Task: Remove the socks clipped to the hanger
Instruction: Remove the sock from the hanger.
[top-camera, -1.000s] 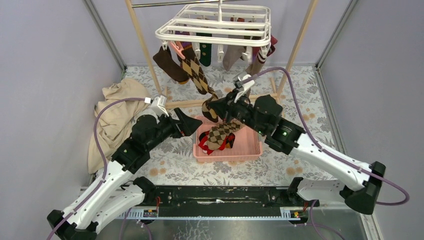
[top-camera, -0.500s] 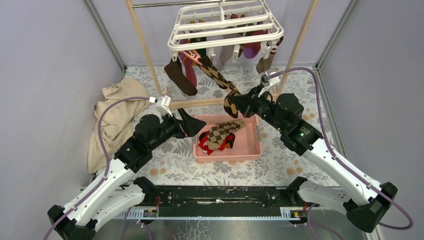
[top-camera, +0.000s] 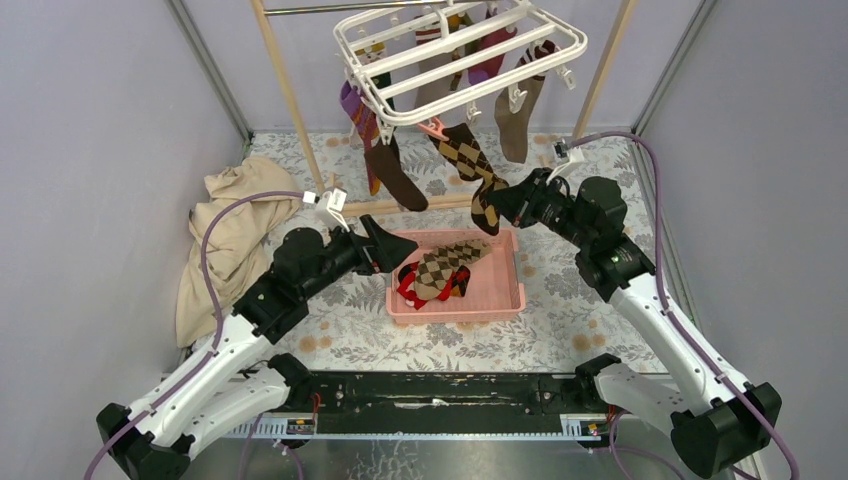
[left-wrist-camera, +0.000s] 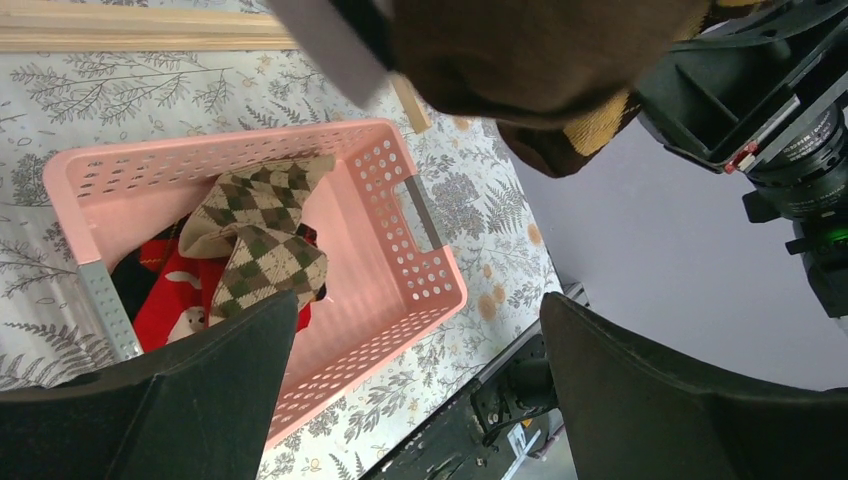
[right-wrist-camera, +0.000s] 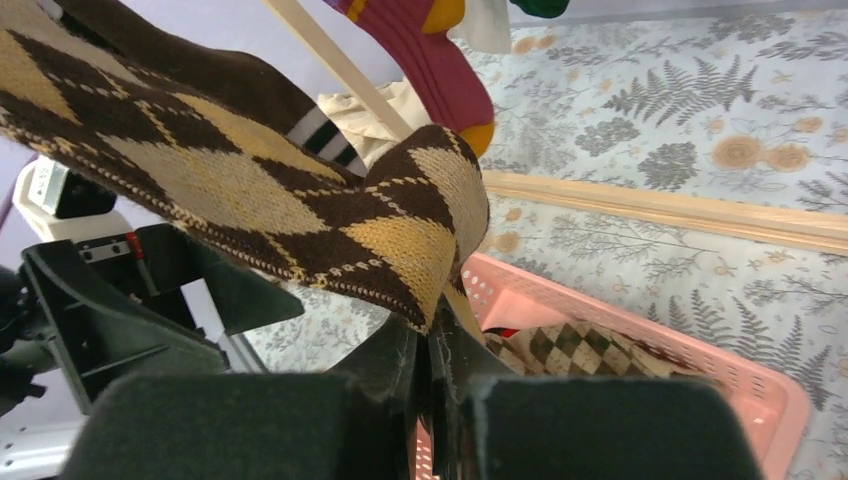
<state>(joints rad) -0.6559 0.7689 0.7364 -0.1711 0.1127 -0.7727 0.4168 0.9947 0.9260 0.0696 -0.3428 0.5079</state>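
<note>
right tool clamps argyle sock — clipped to hanger | left tool agape

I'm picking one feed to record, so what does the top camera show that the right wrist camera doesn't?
Only the top camera shows the white hanger, tilted, and the pink clip holding the brown-yellow argyle sock at its upper end. Only the right wrist camera shows, close up, the right jaws shut on a fold of that sock. Both show the sock, the pink basket with another argyle sock inside, and the wooden bar.
</note>
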